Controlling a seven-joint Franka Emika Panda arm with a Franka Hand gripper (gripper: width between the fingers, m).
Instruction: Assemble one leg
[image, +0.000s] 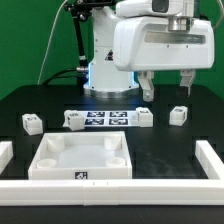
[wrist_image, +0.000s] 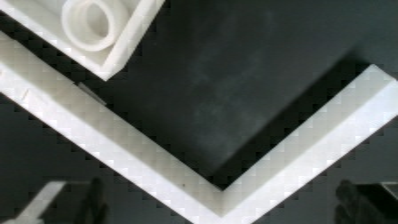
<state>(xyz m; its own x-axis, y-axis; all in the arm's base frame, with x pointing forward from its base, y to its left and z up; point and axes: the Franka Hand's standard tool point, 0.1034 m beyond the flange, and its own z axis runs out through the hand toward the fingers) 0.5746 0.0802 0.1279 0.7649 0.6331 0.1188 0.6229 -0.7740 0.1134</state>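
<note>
Matt white plastic leg (image: 178, 114), matt black table (image: 165, 150)

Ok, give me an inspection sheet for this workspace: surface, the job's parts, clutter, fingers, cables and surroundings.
Surface: black table, edged by a white rail.
Job's things: four legs lie loose in a row, counted from the exterior view's left: far-left leg, second leg, third leg, far-right leg. The white panel lies in front of them; no leg stands in it.
Clutter: nothing seen; only the marker board lies between the second and third legs.
Fingers: gripper open and empty, above the table in front of the far-right leg.
Cables: a dark cable beside the arm's base; none seen among the parts.
Surroundings: green curtain behind.
</note>
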